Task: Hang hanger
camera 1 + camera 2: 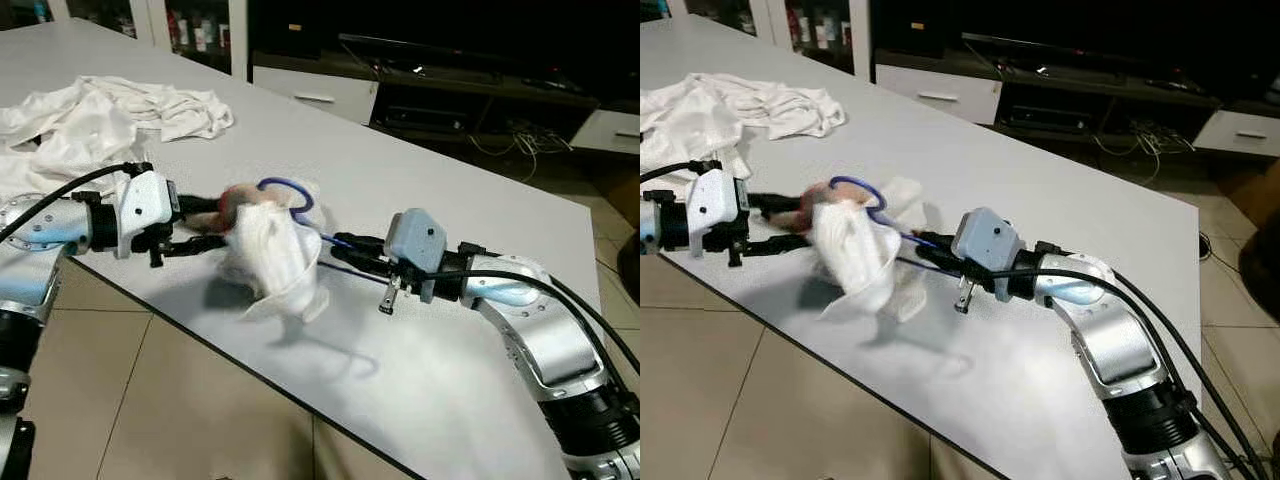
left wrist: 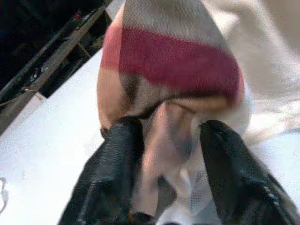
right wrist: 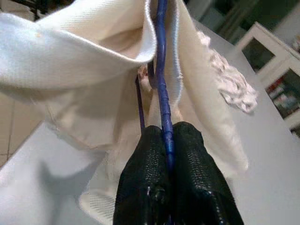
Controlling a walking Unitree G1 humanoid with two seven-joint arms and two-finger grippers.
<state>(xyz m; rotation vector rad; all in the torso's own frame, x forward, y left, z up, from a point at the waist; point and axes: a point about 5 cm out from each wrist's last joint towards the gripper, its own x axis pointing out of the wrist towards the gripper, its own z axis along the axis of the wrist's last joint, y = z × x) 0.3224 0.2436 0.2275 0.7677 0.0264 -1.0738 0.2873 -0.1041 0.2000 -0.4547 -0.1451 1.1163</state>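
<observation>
right arm nearest the head camera, stretched across the grey worktop (image 1: 420,190) toward the middle. right gripper (image 3: 168,140) seen pressed tight together on a thin blue hanger (image 3: 161,70), the wire pinched between both black fingers (image 3: 145,187). the hanger's blue hook (image 1: 290,195) is seen curving up above a white garment (image 1: 275,255) draped over it; garment and hanger are between the two grippers, above the worktop near its front edge, a shadow cast below. left gripper (image 2: 164,136) reached in from the opposite side; its two fingers (image 2: 117,154) are open wide, with a fold of cloth loose between them, cream with a red band (image 2: 178,56). whether that banded cloth is part of the white garment cannot be told. motion blur noted around the bundle in the head views. a heap of white laundry (image 1: 90,120) lies well apart at the far left of the worktop. beyond the worktop, a dark low cabinet (image 1: 460,90) with cables is seen; tiled floor (image 1: 150,400) below the near edge.
</observation>
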